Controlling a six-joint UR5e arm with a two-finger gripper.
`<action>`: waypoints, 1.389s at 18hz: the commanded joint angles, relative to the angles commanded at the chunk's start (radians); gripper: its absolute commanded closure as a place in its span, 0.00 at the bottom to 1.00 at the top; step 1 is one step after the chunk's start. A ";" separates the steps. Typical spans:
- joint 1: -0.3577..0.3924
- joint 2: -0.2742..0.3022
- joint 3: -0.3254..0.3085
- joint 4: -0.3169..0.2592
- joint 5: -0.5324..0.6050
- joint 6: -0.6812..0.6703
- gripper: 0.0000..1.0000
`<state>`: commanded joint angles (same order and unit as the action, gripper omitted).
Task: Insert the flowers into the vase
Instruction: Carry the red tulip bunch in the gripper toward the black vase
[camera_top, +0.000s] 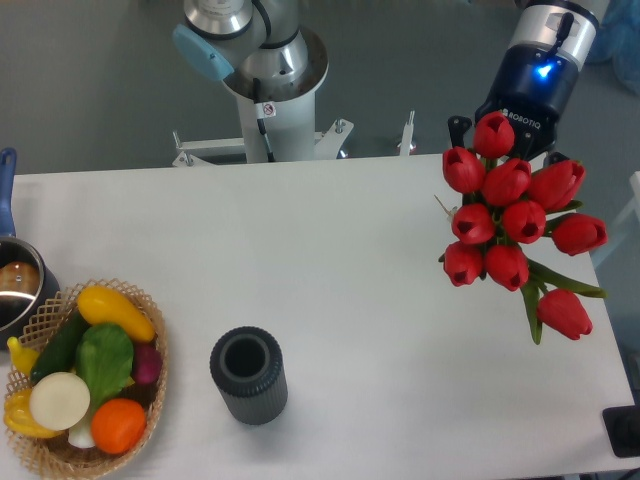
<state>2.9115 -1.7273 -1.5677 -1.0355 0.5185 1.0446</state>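
Observation:
The flowers (515, 225) are a bunch of red tulips with green leaves, at the right side above the white table (330, 250), with their buds facing the camera. My gripper (505, 145) comes in from the top right. Its dark fingers (457, 130) show on either side of the top buds, and it is shut on the bunch. The stems and the grip point are hidden under the buds. The vase (248, 375), dark grey and ribbed, stands upright with an empty round mouth near the table's front, left of centre and far from the flowers.
A wicker basket (150, 330) of vegetables sits at the front left corner. A pot (15, 285) with a blue handle is at the left edge. The arm's base (268, 70) stands behind the table's back edge. A dark object (622, 430) is at the front right corner.

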 joint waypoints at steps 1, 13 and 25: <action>-0.003 0.002 -0.002 0.000 0.002 0.000 0.89; -0.028 -0.003 -0.038 0.023 -0.141 0.000 0.90; -0.179 -0.103 -0.041 0.153 -0.212 0.003 0.90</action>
<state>2.7322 -1.8300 -1.6091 -0.8821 0.3068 1.0477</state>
